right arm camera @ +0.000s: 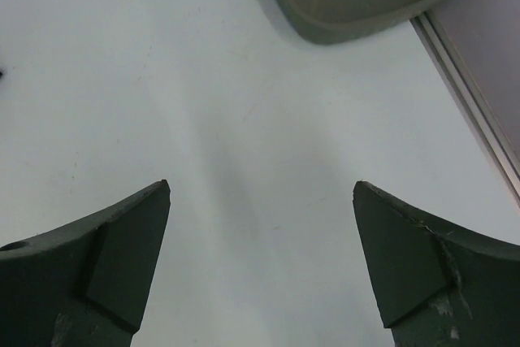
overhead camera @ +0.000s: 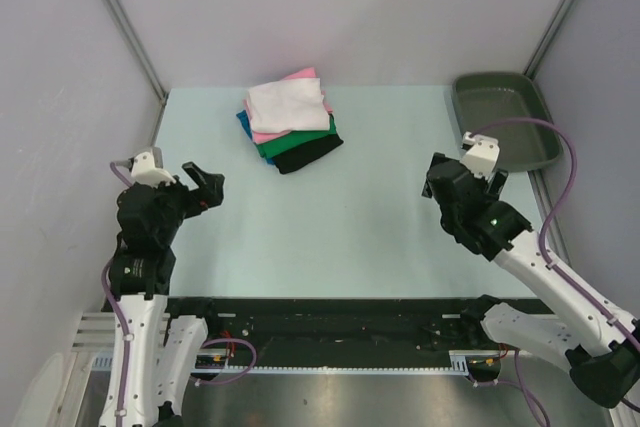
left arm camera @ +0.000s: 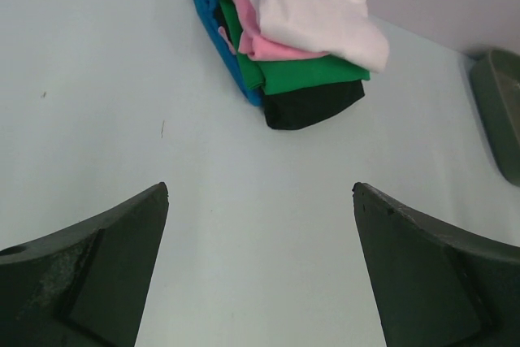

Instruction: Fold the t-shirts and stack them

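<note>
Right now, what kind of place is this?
Probably a robot test booth, not a home: two black-and-white robot arms bolted to a pale blue table, plain grey walls around it, and a stack of folded coloured cloth t-shirts.

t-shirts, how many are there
5, all stacked together: white on top, pink under it, then green, with black and teal-blue showing lowest. More may be hidden.

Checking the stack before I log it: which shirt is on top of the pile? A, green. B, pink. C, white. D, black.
C: the white shirt lies uppermost, with the pink shirt showing just beneath it.
</note>
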Controlling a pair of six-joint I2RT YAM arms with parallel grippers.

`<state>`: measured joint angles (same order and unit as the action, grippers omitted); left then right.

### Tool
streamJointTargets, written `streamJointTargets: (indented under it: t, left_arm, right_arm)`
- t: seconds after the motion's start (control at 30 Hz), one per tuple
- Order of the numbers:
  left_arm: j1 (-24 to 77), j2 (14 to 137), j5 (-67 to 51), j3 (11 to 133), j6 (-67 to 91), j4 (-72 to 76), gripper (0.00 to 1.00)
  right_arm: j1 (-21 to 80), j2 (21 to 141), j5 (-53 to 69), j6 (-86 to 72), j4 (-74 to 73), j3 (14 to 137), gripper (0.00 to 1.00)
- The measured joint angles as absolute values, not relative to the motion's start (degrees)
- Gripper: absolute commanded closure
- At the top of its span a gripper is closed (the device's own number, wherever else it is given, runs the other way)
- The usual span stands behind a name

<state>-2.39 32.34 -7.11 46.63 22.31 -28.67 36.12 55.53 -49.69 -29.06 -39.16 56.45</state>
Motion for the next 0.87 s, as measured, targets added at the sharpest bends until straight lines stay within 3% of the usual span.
streamJointTargets:
  t: [0.27,0.87]
  left_arm:
    - [-2.4,32.9,-3.2,44.5,23.3,-29.6,0.00]
    - [-2.4,35.3,0.9,43.8,23.9,-28.4,0.00]
  right_arm:
    - [37.9,50.3,-52.1,-31.9,-41.9,54.0,0.00]
    - [40.4,53.4,-50.3,-31.1,-38.9,54.0,0.00]
